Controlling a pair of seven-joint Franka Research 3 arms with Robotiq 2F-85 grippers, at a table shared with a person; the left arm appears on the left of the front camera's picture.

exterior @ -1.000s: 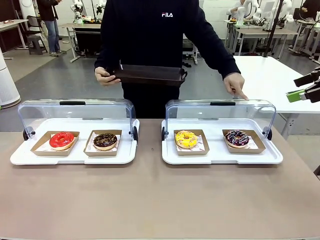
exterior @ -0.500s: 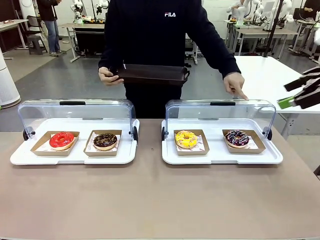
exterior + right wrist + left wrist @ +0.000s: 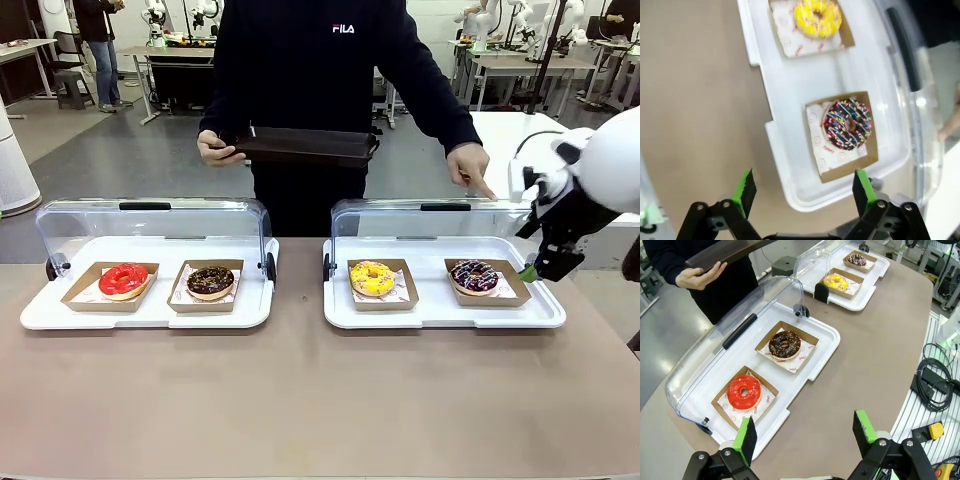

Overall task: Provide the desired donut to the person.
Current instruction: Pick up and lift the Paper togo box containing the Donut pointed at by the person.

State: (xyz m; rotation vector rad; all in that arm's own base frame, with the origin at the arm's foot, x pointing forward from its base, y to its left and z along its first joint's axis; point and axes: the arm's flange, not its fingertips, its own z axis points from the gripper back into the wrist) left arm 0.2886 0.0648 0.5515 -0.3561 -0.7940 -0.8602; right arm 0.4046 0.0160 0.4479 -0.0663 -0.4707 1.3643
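Hovering spread and empty, the right tool point(image 3: 804, 192) hangs near the sprinkled chocolate donut point(image 3: 847, 125), boxed in the right display tray point(image 3: 790, 100), where the person's hand point(image 3: 470, 168) reaches the lid. The left tool point(image 3: 802, 432) is spread too. Nothing is grasped yet; pickup and delivery to the person's dark tray point(image 3: 305, 147) remain.

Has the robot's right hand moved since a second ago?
Yes. The right hand has swung left and down in the front view, from beyond the right tray's edge to its right end, beside the sprinkled donut.
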